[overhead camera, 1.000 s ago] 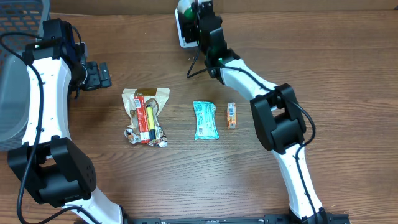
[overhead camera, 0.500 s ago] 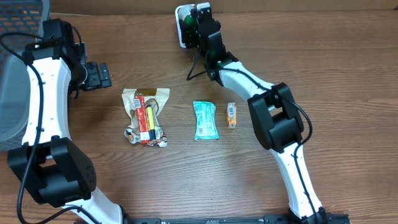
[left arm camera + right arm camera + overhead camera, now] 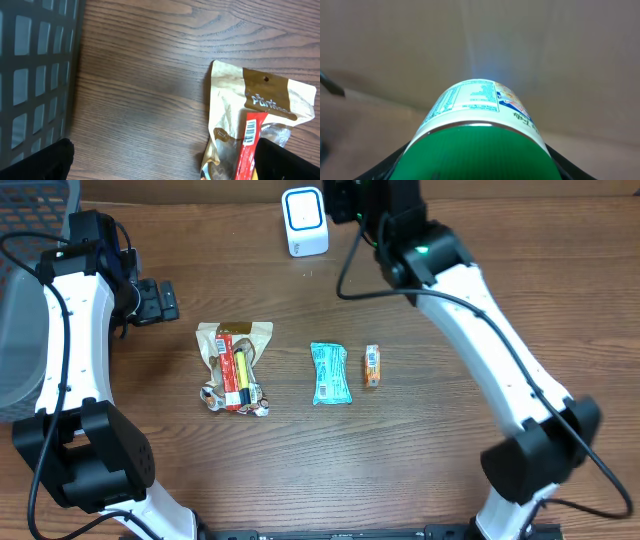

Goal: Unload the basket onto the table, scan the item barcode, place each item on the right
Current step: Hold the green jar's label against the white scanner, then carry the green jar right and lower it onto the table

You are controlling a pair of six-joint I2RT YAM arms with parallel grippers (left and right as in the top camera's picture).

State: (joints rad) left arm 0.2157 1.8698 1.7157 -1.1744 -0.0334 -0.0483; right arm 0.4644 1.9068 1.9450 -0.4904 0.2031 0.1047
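My right gripper (image 3: pixel 480 162) is shut on a white can with a green lid (image 3: pixel 480 147), its printed label (image 3: pixel 472 100) facing a brown wall. From overhead, the right gripper (image 3: pixel 350 198) hangs at the table's back edge, just right of the white scanner with a blue ring (image 3: pixel 303 220). Out at the left, my left gripper (image 3: pixel 160 300) stands open and holds nothing. The left wrist view has its dark fingertips (image 3: pixel 47 160) wide apart above the wood, by the top of a brown pouch (image 3: pixel 250 115).
A brown pouch with a red pack on it (image 3: pixel 233 365), a teal packet (image 3: pixel 330 373) and a small orange pack (image 3: pixel 372 365) lie in a row mid-table. A grey mesh basket (image 3: pixel 20 330) stands at the left edge, and its wall (image 3: pixel 30 75) fills the left wrist view's left side.
The right arm swung away from in front of the scanner, to the right and back, carrying the can; the scanner now shows in full. The left arm has not moved.
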